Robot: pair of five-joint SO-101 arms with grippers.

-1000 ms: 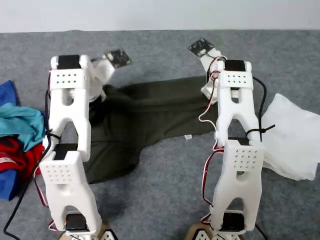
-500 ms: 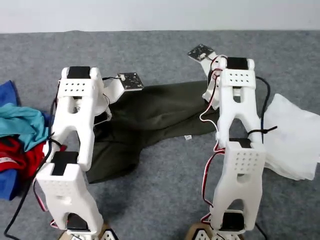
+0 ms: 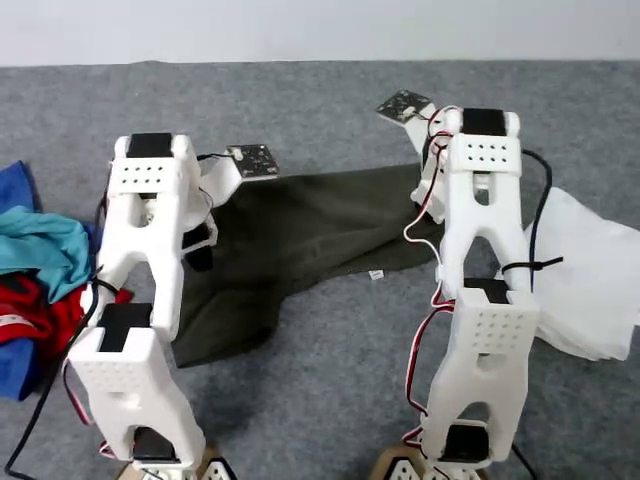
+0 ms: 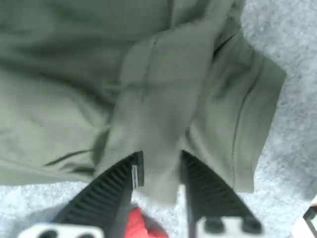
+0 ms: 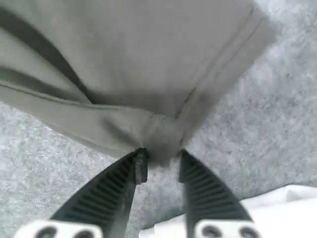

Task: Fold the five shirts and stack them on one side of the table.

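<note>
A dark olive shirt (image 3: 310, 225) lies spread across the middle of the grey table, between the two arms. My left gripper (image 4: 158, 171) is at the shirt's left side, partly open over a raised fold of its cloth (image 4: 163, 114) beside a sleeve (image 4: 247, 124). At the shirt's right end my right gripper (image 5: 159, 161) is partly open at the hem. A folded white shirt (image 3: 590, 280) sits at the right side of the table. Teal (image 3: 40, 250), red (image 3: 40, 310) and blue (image 3: 15, 185) shirts are heaped at the left edge.
The grey carpet-like surface (image 3: 330, 390) is bare in front of the olive shirt and behind it. A small white label (image 3: 376, 274) shows at the shirt's front edge. The white shirt's corner (image 5: 277, 198) lies close to the right gripper.
The left arm has moved toward the front of the table. The right arm shifted slightly right and its gripper opened partly.
</note>
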